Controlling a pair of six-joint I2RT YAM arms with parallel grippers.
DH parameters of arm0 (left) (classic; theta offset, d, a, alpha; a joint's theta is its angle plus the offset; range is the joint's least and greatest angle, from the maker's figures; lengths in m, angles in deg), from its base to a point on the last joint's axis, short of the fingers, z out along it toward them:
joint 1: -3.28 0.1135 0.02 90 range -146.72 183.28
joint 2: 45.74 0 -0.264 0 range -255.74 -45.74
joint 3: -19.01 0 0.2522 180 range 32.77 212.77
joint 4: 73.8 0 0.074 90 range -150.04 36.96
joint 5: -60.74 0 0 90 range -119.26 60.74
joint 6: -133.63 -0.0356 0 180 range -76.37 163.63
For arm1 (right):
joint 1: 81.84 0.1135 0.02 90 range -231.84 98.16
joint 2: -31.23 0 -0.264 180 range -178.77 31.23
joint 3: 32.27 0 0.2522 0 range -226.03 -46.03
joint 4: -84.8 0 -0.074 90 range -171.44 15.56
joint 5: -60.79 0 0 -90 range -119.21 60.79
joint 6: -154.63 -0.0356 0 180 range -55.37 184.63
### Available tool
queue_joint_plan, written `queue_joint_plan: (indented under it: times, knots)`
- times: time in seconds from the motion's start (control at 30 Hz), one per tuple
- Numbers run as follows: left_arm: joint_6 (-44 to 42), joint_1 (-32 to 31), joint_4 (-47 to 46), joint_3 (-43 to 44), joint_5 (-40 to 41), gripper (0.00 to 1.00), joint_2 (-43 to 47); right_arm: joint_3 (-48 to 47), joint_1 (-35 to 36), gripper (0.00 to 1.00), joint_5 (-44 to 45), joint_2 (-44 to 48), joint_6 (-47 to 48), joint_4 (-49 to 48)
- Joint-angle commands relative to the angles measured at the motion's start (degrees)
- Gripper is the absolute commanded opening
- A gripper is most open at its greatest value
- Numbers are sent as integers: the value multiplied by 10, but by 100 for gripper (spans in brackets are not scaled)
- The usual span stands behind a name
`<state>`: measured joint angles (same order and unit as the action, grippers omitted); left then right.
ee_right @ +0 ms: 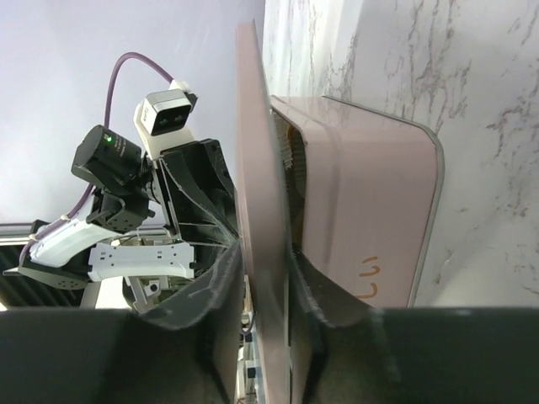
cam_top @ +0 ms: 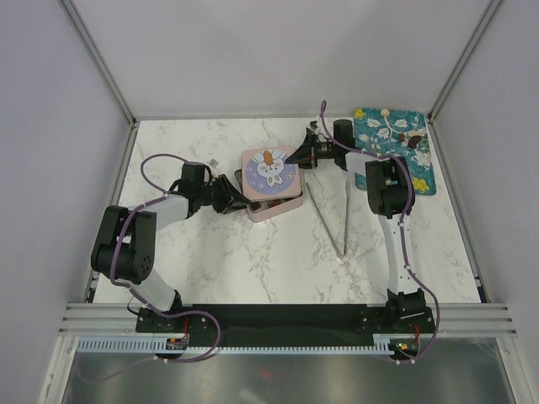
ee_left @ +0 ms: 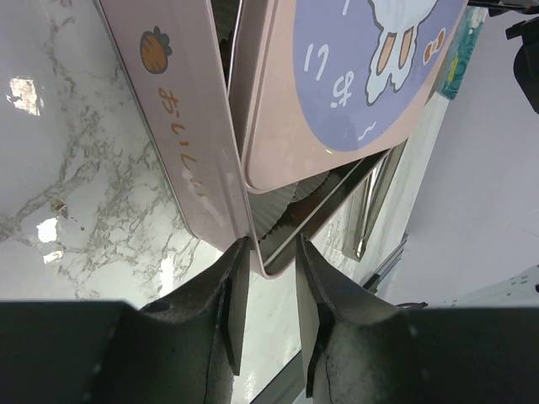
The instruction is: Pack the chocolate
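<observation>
The left gripper (ee_left: 269, 247) is partly closed on the near corner of the pink tin (ee_left: 181, 143). One finger lies against the outer wall with the lettering and the other sits just inside the rim, so the tin is pinched at that corner where it stands on the marble tabletop (cam_top: 253, 261). Just ahead of its fingertips, pleated paper cups (ee_left: 282, 215) show inside the tin. Above them the bunny lid (ee_left: 337, 101) lies tilted over the opening, with one side raised off the rim. On the far side of the tin, the right gripper (ee_right: 266, 251) is closed to a narrow gap on the lid's thin edge, one finger against each face, with the tin's body just beyond its fingertips. The metal tongs (cam_top: 324, 220) lie flat on the tabletop below this gripper, towards its arm's base and apart from the tin. The chocolate (cam_top: 403, 137) is well behind the right gripper, beyond its wrist. The small pieces are scattered on a teal patterned cloth (cam_top: 383, 135), and neither gripper touches them.
</observation>
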<state>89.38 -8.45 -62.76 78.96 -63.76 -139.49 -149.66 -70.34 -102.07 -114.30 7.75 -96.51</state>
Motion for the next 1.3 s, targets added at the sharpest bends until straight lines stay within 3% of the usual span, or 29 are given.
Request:
queue_joint_plan:
  times: [0.0, 0.03, 0.23, 0.3, 0.47, 0.53, 0.9, 1.27]
  knots:
    - [-3, -4, -17, 2, 2, 35, 7, -17, 2, 29, 16, 9, 27, 18]
    - [-3, -4, -12, 5, 2, 35, 10, -19, 1, 22, 12, 6, 27, 18]
    - [-54, 6, 74, 60, 26, 38, 30, -27, 1, 6, -4, 6, -3, -2]
    - [-71, 10, 93, 90, 32, 42, 38, -20, -1, 2, -11, 10, -43, -77]
    - [-116, 43, 127, 152, 9, 50, 41, 0, -1, 0, -29, 12, -253, -321]
    - [-131, 59, 129, 176, -15, 55, 36, 4, -1, 0, -29, 17, -279, -353]
    - [-185, 65, 128, 295, -138, 64, -56, 55, 11, 0, -36, 80, -282, -370]
    - [-261, 70, 211, 286, -85, 66, -52, 80, 27, 0, -38, 115, -278, -377]
